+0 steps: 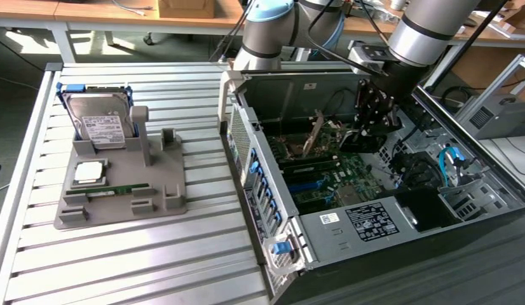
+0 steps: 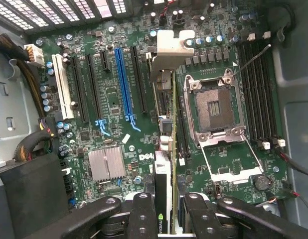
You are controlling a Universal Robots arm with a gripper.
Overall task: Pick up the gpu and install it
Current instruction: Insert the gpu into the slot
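Note:
The gpu (image 2: 165,149) shows edge-on in the wrist view, a thin card standing on its long edge over the motherboard (image 2: 109,99), with its pale bracket end (image 2: 169,50) farthest from the camera. My gripper (image 2: 169,211) is shut on the near end of the card, one black finger (image 2: 143,214) on each side. The card runs alongside the black expansion slots, just beside the empty CPU socket (image 2: 214,104). In the exterior view my gripper (image 1: 364,130) reaches down into the open computer case (image 1: 330,222), and the gpu (image 1: 313,135) stands tilted over the board.
A grey parts holder (image 1: 118,190) sits on the slatted table at the exterior view's left, carrying a hard drive (image 1: 97,124), a processor (image 1: 89,171) and a green memory stick (image 1: 110,189). Inside the case are a blue slot (image 2: 123,84), a heatsink (image 2: 106,164) and cable bundles (image 2: 29,84).

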